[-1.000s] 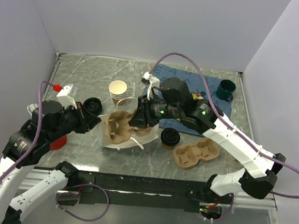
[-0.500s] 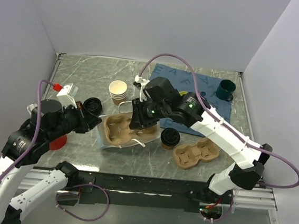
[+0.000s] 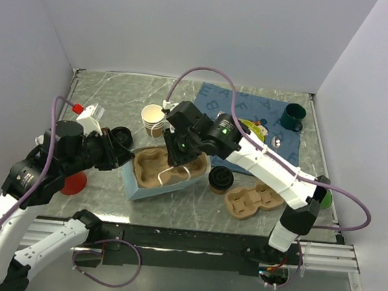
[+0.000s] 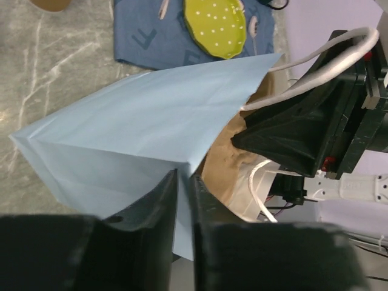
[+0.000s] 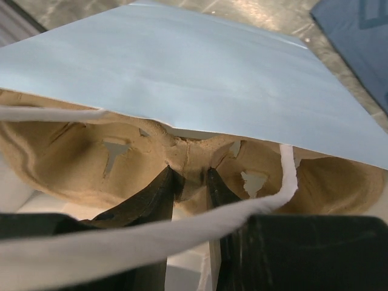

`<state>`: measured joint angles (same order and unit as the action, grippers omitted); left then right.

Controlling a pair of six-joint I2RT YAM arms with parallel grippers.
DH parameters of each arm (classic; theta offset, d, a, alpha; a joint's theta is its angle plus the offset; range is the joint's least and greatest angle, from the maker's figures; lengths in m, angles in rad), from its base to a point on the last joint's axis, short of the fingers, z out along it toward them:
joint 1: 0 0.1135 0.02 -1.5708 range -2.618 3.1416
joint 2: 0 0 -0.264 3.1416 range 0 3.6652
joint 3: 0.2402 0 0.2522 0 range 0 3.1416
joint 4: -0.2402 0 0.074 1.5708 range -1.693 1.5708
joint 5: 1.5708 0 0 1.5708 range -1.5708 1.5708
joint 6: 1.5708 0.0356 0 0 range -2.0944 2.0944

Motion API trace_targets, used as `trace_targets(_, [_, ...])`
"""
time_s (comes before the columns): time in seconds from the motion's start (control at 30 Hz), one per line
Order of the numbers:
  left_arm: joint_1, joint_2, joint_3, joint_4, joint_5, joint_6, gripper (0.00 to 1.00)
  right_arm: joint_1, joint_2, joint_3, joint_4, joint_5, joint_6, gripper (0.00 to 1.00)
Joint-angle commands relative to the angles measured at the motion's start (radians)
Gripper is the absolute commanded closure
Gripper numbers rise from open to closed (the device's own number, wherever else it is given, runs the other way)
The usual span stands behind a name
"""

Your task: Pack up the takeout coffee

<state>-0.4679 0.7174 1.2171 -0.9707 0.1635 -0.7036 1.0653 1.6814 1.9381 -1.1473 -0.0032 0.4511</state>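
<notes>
The takeout coffee (image 3: 220, 178), a brown cup under a black lid, stands on the table right of the light blue paper bag (image 3: 142, 185). It is apart from both grippers. A brown pulp cup carrier (image 3: 152, 163) sits in the bag's open mouth. My right gripper (image 3: 179, 159) is shut on the carrier's middle ridge (image 5: 193, 159), with the bag's wall (image 5: 200, 79) above it and a white handle cord (image 5: 121, 242) across the fingers. My left gripper (image 3: 125, 158) pinches the bag's left wall (image 4: 133, 133); the paper runs between its nearly closed fingers (image 4: 162, 200).
A second pulp carrier (image 3: 254, 199) lies right of the coffee. A stack of cream cups (image 3: 153, 119) and a loose black lid (image 3: 120, 137) sit behind the bag. On the blue cloth (image 3: 215, 99) lie a yellow-green plate (image 4: 215, 24) and a dark green mug (image 3: 293, 116). A red disc (image 3: 73, 183) lies left.
My right arm has pushed the pulp carrier deeper into the bag's mouth. The bag now shows its blue side and stands more open. The left fingers have eased slightly on the bag's wall.
</notes>
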Motion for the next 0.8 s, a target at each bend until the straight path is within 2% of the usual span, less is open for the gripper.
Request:
trace_targets(0.0, [0.003,0.025,0.062,-0.063,-0.013,-0.027,0.77,0.005,0.018,0.055,-0.052,0.075,-0.008,0.71])
trace_targets(0.23, [0.003,0.028,0.059,-0.118,-0.077,-0.028,0.61,0.007,0.049,0.053,-0.045,0.034,-0.003,0.69])
trace_targets(0.3, [0.003,0.033,0.071,-0.131,-0.097,-0.024,0.6,0.009,0.061,0.062,-0.049,0.037,0.001,0.69])
trace_targets(0.4, [0.003,0.03,0.07,-0.137,-0.122,-0.023,0.48,0.007,0.07,0.071,-0.048,0.048,0.009,0.67])
trace_targets(0.53, [0.003,0.033,0.05,-0.137,-0.128,-0.036,0.47,0.009,0.09,0.085,-0.045,0.063,0.046,0.63])
trace_targets(0.57, [0.003,0.033,0.042,-0.137,-0.13,-0.039,0.47,0.01,0.095,0.084,-0.043,0.071,0.049,0.59])
trace_targets(0.77, [0.003,0.027,0.032,-0.154,-0.151,-0.05,0.47,0.025,0.095,0.064,-0.036,0.101,0.063,0.57])
